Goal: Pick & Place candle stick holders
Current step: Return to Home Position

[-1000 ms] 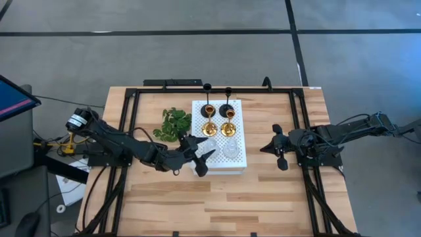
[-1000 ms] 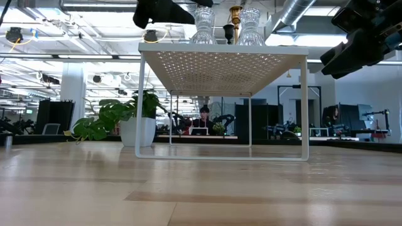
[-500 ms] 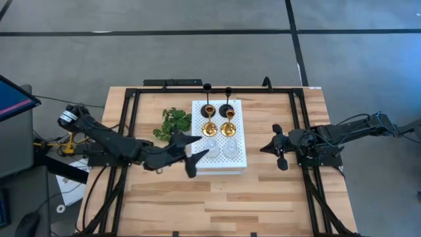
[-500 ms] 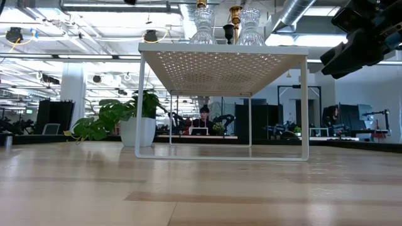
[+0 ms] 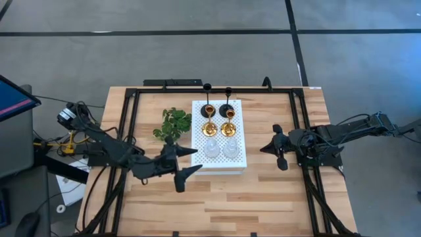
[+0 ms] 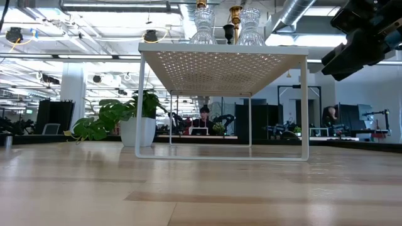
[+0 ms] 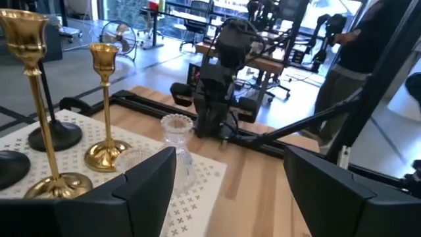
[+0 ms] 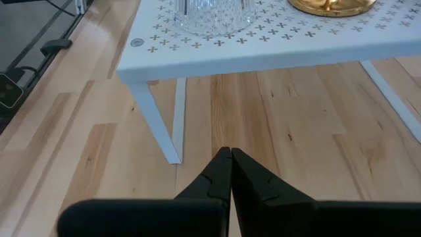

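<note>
Six candle stick holders stand by their round bases on the white perforated board (image 5: pixel 238 155), a low stand on the table: two black (image 5: pixel 226 109), two gold (image 5: pixel 209 127) and two clear glass (image 5: pixel 211 148). My left gripper (image 5: pixel 186 163) is open and empty, off the board's near left corner. In the left wrist view its fingers (image 7: pixel 146 187) stand wide apart, and the glass holders (image 7: pixel 176 141), gold holders (image 7: pixel 104 108) and black bases (image 7: pixel 60 135) show beyond them. My right gripper (image 5: pixel 263 149) is shut and empty, right of the board; its tips (image 8: pixel 230 158) point at the board's leg.
A green leafy plant in a white pot stands left of the board. A black frame (image 5: pixel 197 90) runs round the table's edges. Bare wood (image 5: pixel 237 197) lies toward the near edge. In the low view the board (image 6: pixel 223 50) stands on thin legs with the glass holders (image 6: pixel 204 22) on top.
My left gripper has drawn back from the board's near left part, by the left glass holder, toward the table's near left, and stays open. It has left the low view. The holders stand as before.
</note>
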Robot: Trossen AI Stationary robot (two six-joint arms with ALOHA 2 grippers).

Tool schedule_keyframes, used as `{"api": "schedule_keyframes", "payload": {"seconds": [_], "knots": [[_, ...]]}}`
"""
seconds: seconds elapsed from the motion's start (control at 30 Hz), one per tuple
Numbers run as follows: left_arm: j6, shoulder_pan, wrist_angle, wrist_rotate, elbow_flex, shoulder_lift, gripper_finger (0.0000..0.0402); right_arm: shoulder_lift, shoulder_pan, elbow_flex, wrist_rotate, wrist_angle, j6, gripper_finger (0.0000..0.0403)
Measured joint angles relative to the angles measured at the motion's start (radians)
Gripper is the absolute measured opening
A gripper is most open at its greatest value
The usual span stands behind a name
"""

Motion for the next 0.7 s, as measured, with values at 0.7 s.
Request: {"api": "schedule_keyframes", "payload": {"seconds": [0.7], "knots": [[0.176, 0.014, -0.099, 0.089, 0.0, 0.011, 0.0281, -0.001, 0.0, 0.0, -0.001, 0.077, -0.015, 0.0001]]}}
